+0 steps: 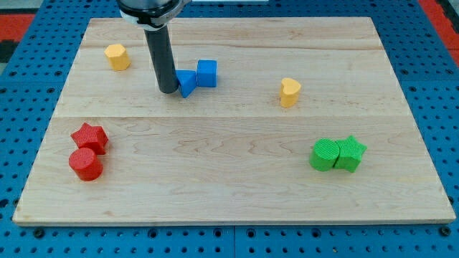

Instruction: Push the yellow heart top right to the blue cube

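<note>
A yellow heart lies right of the board's middle, in the upper half. A blue cube sits left of it, near the view's top centre. A second blue block, wedge-like, touches the cube's lower left side. My tip rests on the board right against the left side of that second blue block. The tip is far to the left of the yellow heart, with both blue blocks between them.
A yellow hexagonal block sits at the upper left. A red star and red cylinder sit at the lower left. A green cylinder and green star touch at the lower right. The wooden board lies on a blue pegboard.
</note>
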Robot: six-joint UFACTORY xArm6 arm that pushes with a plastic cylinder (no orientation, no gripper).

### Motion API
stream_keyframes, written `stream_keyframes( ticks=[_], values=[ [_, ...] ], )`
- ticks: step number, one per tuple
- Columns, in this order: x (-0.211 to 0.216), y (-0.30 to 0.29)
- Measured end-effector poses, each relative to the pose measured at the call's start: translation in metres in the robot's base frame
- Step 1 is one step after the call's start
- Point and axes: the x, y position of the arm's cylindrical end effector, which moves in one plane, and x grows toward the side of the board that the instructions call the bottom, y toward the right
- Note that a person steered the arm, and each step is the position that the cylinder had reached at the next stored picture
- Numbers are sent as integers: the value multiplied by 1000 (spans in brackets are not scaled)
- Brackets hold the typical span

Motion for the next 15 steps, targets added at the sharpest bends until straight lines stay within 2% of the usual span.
stream_keyframes(
  ticks=[3, 4, 5, 6, 7, 8, 9, 10, 11, 12, 14, 15],
  values=[
    [8, 39],
    [35, 59],
    [35, 132],
    [30, 182],
    [8, 202],
    [-13, 219],
    [-26, 200],
    [-1, 194],
    [37, 242],
    [3, 280],
    [-55, 212],
    [-74, 150]
  ],
)
